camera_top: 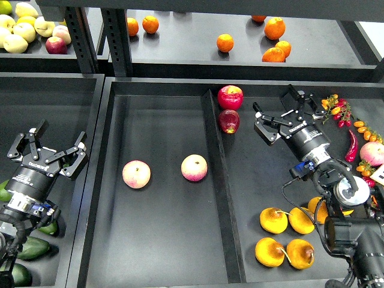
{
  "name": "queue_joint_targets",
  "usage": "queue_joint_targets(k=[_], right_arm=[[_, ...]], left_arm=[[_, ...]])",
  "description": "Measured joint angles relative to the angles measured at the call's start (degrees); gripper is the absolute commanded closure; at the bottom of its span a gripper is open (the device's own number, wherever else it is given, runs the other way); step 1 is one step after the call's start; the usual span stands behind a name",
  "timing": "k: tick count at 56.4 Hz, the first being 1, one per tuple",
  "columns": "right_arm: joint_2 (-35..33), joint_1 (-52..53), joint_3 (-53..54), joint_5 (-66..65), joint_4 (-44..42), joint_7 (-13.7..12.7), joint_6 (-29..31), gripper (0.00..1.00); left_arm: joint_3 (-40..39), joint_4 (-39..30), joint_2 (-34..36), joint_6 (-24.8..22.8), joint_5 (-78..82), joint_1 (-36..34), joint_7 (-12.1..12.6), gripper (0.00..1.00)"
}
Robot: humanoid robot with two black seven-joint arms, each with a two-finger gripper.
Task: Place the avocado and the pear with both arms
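Note:
Several green avocados lie in the left tray: one (33,247) at the bottom left, one (14,273) below it, others partly hidden under my left arm. My left gripper (50,150) is open and empty above this tray, beyond the avocados. Several golden pears with brown stems lie at the front of the right compartment, among them two (273,220) (301,220) and two nearer ones (269,252) (300,253). My right gripper (287,114) is open and empty over the back of that compartment, well beyond the pears.
Two pink-yellow apples (136,174) (194,167) lie in the middle compartment. Two red apples (231,96) (228,120) sit by the divider (217,180). Oranges (225,42) and pale fruits (24,30) are on the upper shelf. A red chili (351,146) and cherry tomatoes lie far right.

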Motion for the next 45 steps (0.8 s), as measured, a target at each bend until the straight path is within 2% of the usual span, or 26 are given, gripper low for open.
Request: queue_joint_targets(k=[10, 18, 21, 26, 35, 45], right_arm=[[-0.01, -0.21, -2.52, 2.52, -0.46, 0.66, 0.71, 0.00], [-0.02, -0.26, -6.91, 9.62, -0.49, 7.58, 0.73, 0.00], [-0.02, -0.50, -8.73, 11.06, -0.47, 9.32, 0.73, 0.00], [-0.01, -1.39, -11.55, 12.61, -0.35, 10.81, 0.95, 0.00], [-0.01, -4.01, -14.01, 15.76, -0.33, 12.98, 2.19, 0.00], [-0.02, -12.80, -18.45, 17.36, 0.64, 18.45, 7.80, 0.00]], left_arm=[[1.04, -0.64, 0.00, 0.00, 3.46, -0.01, 0.01, 0.01], [2.03, -1.01, 0.00, 0.00, 4.03, -0.05, 0.00, 0.01], [2.70, -1.14, 0.00, 0.00, 4.05, -0.03, 0.01, 0.01], [3.75, -1.18, 0.00, 0.00, 4.06, 0.21, -0.09, 0.01], [5.25, -0.56, 0.00, 0.00, 4.07, 0.59, -1.71, 0.01], [6.26, -0.07, 0.00, 0.00, 3.86, 0.67, -2.51, 0.01]])
